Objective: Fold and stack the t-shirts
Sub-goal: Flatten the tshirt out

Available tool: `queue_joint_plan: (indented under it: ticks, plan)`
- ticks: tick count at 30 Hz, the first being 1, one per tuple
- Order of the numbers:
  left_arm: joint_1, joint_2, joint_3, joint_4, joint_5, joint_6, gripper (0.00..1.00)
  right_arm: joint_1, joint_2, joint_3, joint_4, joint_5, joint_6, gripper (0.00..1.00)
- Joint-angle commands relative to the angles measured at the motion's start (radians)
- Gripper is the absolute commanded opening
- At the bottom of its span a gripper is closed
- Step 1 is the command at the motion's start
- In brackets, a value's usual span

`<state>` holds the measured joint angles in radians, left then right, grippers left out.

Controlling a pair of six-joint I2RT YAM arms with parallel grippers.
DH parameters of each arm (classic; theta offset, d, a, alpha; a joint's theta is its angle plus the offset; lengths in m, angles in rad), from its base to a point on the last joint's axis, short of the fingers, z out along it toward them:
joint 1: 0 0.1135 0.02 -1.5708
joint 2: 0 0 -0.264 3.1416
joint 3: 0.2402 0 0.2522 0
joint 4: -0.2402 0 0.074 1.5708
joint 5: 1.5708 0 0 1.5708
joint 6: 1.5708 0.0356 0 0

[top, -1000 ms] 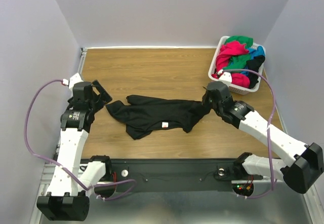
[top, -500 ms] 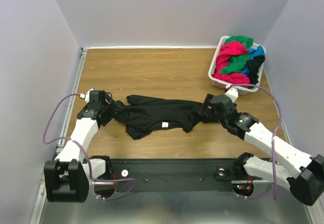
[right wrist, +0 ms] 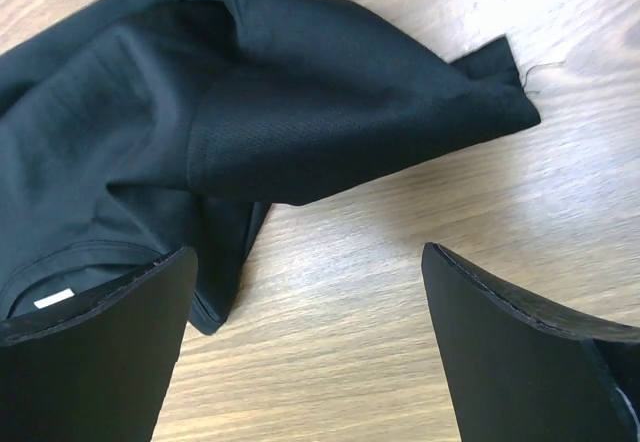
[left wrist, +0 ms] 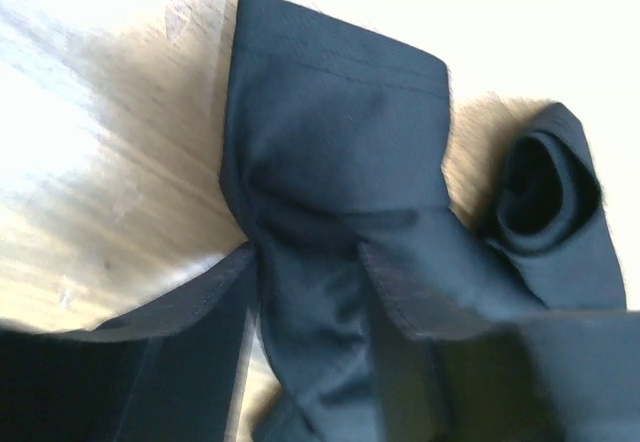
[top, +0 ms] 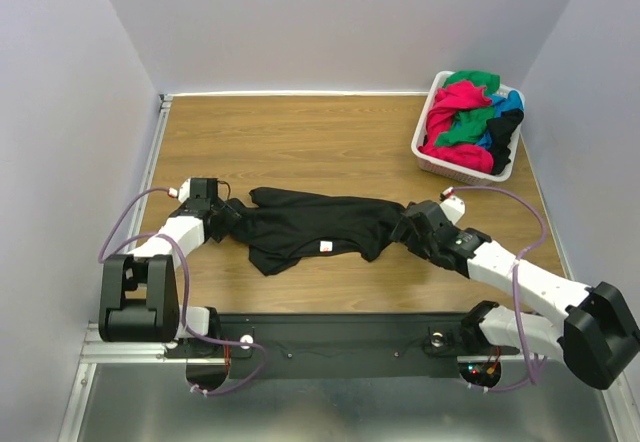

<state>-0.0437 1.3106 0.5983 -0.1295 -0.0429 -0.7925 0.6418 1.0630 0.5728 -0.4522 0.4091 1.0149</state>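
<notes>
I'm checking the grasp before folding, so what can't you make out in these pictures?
Left wrist view: blurred; left tool blends into the black t-shirt, grip unclear.
Top view: neck label too small to read.
Top view, basket: lower shirts buried under the pile.
Right wrist view: t-shirt cut off at left edge.

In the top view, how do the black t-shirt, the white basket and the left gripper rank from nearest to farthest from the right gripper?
Measured from the right gripper:
1. Black t-shirt: its right end lies directly at this gripper, and the rest spreads away to the left.
2. White basket: in the table's far right corner, beyond the gripper.
3. Left gripper: on the left side, at the shirt's other end.
</notes>
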Motion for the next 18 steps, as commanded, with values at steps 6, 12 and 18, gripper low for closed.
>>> queue_joint_plan:
  ticks: [6,12,18]
  plan:
    - [0.001,0.118,-0.017,0.111,-0.025,-0.002,0.33,-0.002,0.072,-0.004,0.184,-0.075,0.054,1.0]
    - [0.001,0.133,-0.018,0.113,0.005,0.013,0.0,-0.004,0.098,0.009,0.24,-0.139,0.042,0.99]
    - [0.001,-0.003,-0.023,0.018,-0.021,0.021,0.0,0.021,0.199,0.031,0.305,-0.191,0.074,0.9]
